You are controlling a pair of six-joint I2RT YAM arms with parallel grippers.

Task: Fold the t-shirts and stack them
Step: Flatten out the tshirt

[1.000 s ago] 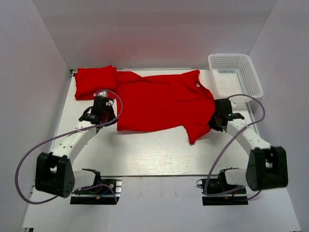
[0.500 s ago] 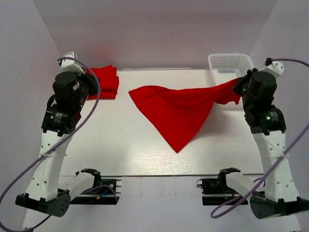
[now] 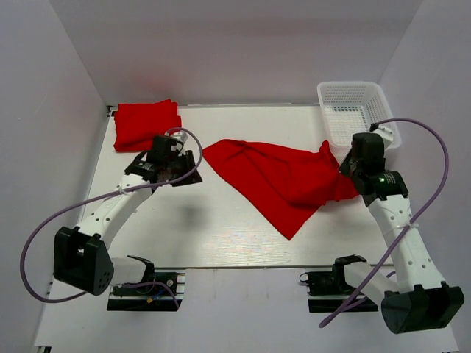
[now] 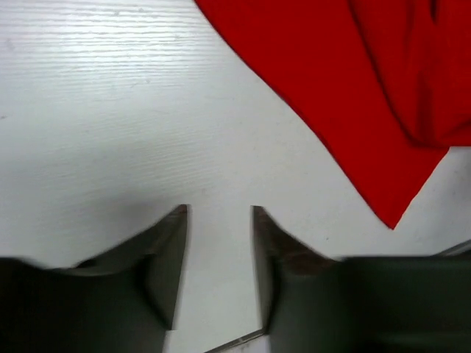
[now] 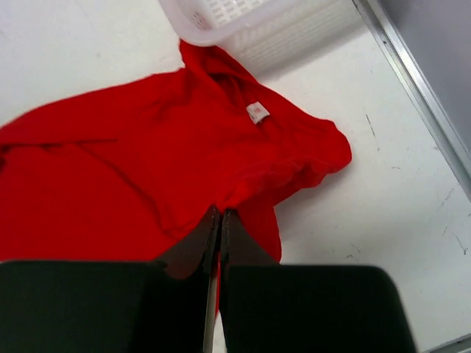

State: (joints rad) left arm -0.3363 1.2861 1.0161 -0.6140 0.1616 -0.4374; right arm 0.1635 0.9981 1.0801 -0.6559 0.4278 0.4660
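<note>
Pinching the loose t-shirt [image 5: 110, 169]: right gripper [image 5: 218, 215] has its fingers pressed together on a bunched bit of red cloth below the collar tag; left gripper [image 4: 219, 213] stands partly apart, nothing between the fingers, over bare table [image 4: 110, 110], near the shirt's left edge; shirt lies crumpled across the table's middle, its right end up against the white mesh basket [image 5: 272, 26]; folded t-shirt [image 3: 146, 125] sits at the far-left corner, apart from both grippers.
</note>
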